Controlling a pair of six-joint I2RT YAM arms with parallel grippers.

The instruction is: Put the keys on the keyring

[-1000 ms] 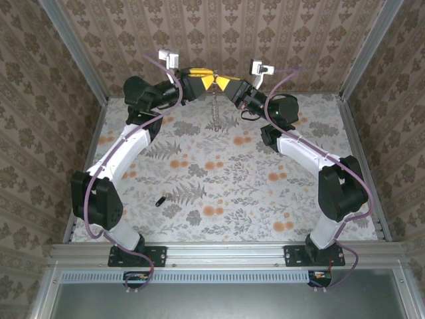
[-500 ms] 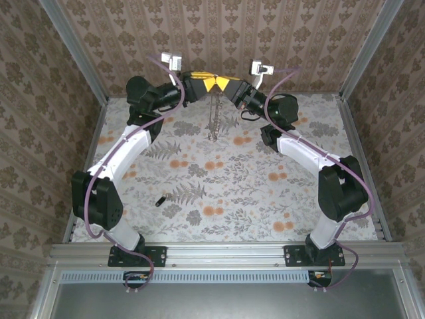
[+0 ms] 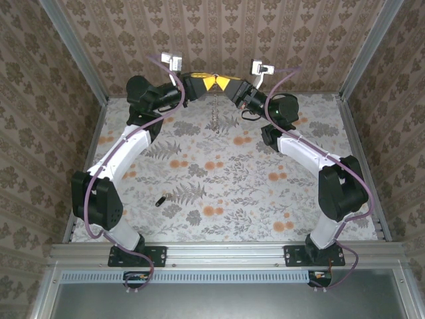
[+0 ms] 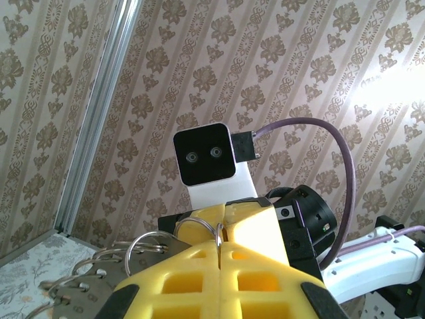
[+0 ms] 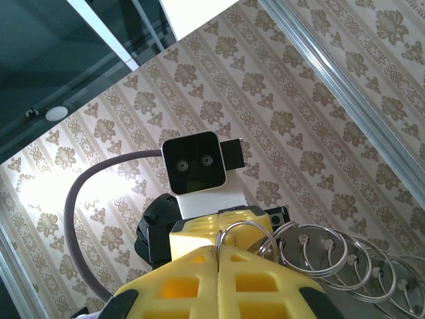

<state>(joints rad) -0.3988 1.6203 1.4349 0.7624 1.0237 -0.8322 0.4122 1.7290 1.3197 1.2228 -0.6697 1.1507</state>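
Far nearward of left gripper (image 3: 208, 82), on table (image 3: 232, 199): key (image 3: 159, 201), lying loose. Left gripper clenched on keyring (image 3: 214, 109), tip to tip with right gripper (image 3: 221, 83), likewise clamped on keyring; rest dangles below both.

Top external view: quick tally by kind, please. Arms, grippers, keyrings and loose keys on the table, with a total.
Arms: 2 (left arm, right arm)
Grippers: 2 (left gripper, right gripper), fingertips meeting
Keyring: 1, hanging below the two grippers, both shut on it
Key: 1, lying loose on the table
Total: 6
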